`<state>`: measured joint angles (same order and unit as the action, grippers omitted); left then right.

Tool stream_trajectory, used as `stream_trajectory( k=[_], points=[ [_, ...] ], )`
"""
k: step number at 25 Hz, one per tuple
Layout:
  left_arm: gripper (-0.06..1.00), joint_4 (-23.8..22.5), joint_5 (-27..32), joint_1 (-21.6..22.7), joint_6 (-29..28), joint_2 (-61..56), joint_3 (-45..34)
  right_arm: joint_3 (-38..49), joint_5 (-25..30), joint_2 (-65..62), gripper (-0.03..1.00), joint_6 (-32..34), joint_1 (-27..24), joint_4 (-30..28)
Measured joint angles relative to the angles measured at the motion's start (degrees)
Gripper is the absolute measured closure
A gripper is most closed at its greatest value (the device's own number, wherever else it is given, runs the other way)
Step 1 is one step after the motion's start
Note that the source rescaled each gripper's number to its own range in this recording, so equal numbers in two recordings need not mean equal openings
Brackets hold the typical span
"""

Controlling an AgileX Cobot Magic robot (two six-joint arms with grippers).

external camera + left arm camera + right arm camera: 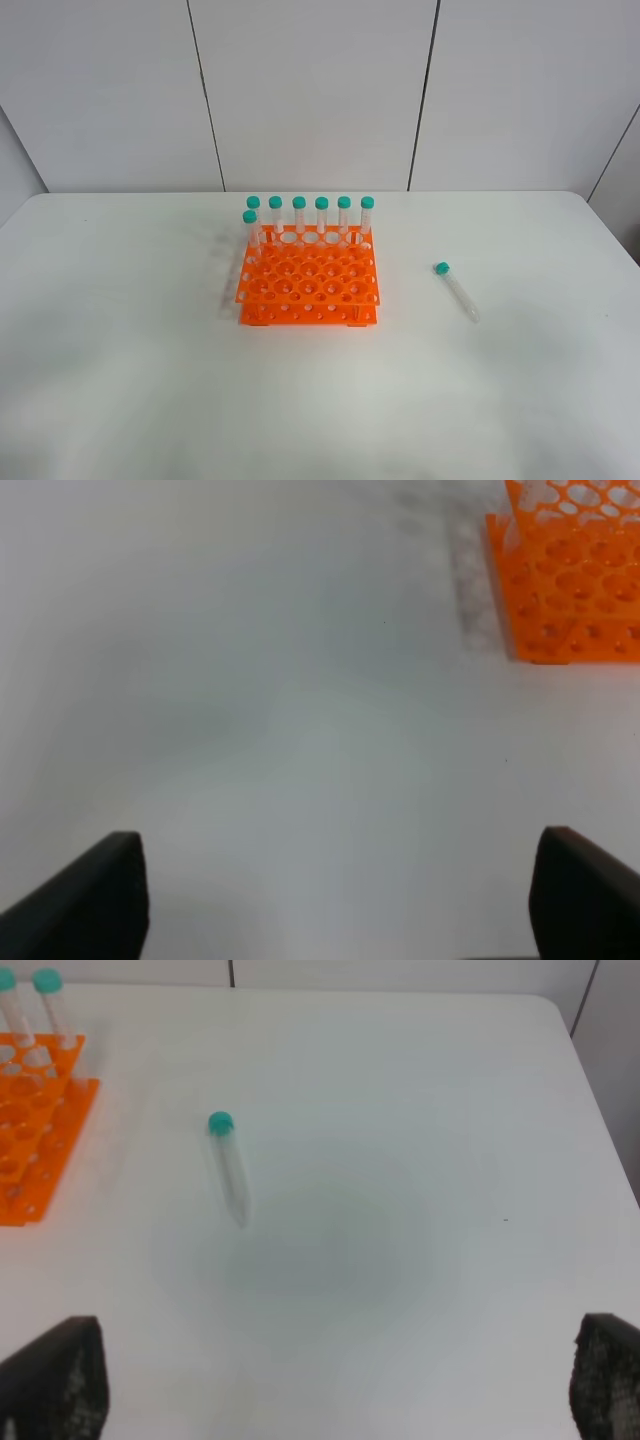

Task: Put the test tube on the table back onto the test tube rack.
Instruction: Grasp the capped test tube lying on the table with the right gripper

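A clear test tube [457,291] with a teal cap lies flat on the white table [130,380], to the right of the orange test tube rack [309,280]. It also shows in the right wrist view [229,1165]. The rack holds several upright capped tubes [321,215] along its back row and shows in the left wrist view [565,575]. No arm shows in the high view. My left gripper [340,895] is open and empty over bare table. My right gripper [335,1385] is open and empty, short of the lying tube.
Grey wall panels [310,90] stand behind the table. The table's right edge [600,1110] is well away from the lying tube's side.
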<state>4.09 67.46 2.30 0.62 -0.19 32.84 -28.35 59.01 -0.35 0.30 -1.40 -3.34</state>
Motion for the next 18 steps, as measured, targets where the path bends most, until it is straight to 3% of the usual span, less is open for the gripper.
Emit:
stream_trajectory(
  k=[18],
  points=[
    [0.02,0.0,0.0,0.0,0.0,0.0,0.0,0.0,0.0,0.0,-0.03,0.0,0.0,0.0]
  ],
)
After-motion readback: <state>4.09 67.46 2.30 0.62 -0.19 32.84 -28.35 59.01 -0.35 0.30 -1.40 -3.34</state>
